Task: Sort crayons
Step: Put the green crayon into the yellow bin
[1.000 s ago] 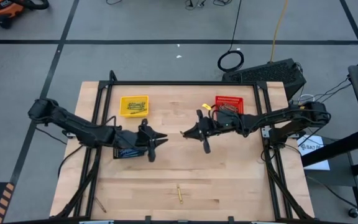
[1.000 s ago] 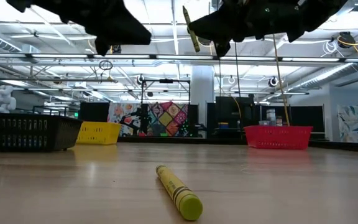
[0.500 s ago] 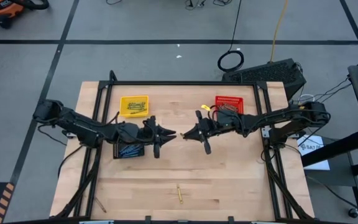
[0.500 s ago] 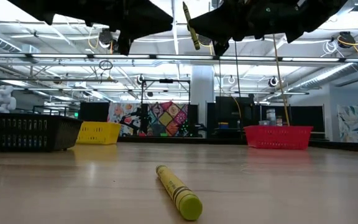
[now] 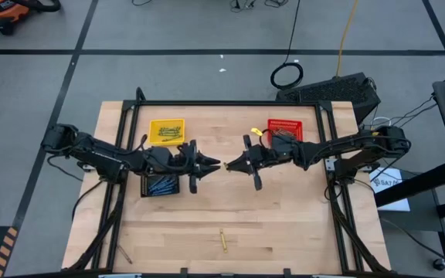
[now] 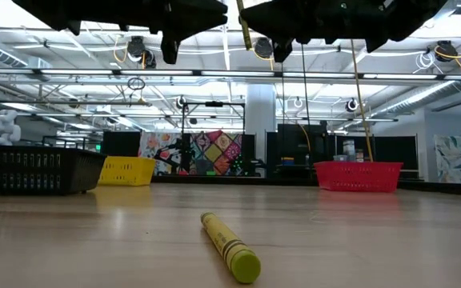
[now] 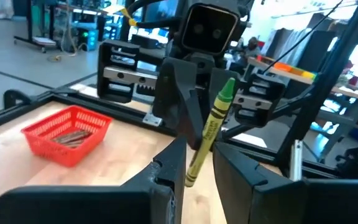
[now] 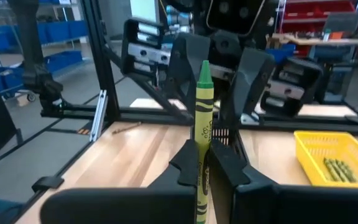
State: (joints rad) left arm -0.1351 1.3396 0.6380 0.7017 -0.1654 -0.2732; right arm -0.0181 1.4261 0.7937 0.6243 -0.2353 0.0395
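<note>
A green crayon (image 8: pixel 202 118) stands upright high above the table's middle, with my right gripper (image 5: pixel 227 164) shut on it. My left gripper (image 5: pixel 211 164) faces it from the table's left, level and open. Its two fingers (image 7: pixel 169 171) stop just short of the crayon. A yellow-green crayon (image 6: pixel 230 246) lies flat on the table near the front edge (image 5: pixel 223 240). Yellow-green crayons lie in the yellow basket (image 5: pixel 166 130), red-brown ones in the red basket (image 7: pixel 67 134), and blue ones in the black basket (image 5: pixel 161 185). My right gripper pinches the green crayon between its two fingers (image 8: pixel 188 165), about its lower middle (image 8: pixel 201 155). The fingers come level from the table's right and lie across the crayon. It stands nearly upright, tip up, clear of the table. My left gripper does not touch it.
A thin brownish stick (image 5: pixel 123 255) lies by the table's front left corner. The black frame rails (image 5: pixel 230 103) run along the far and side edges. Bare wood stretches between the baskets and the front edge.
My left gripper has moved toward the table's right, up to my right gripper, and has tipped up to level, so that its open fingers now point at the crayon from just short of it. My right gripper has kept its place and its hold.
</note>
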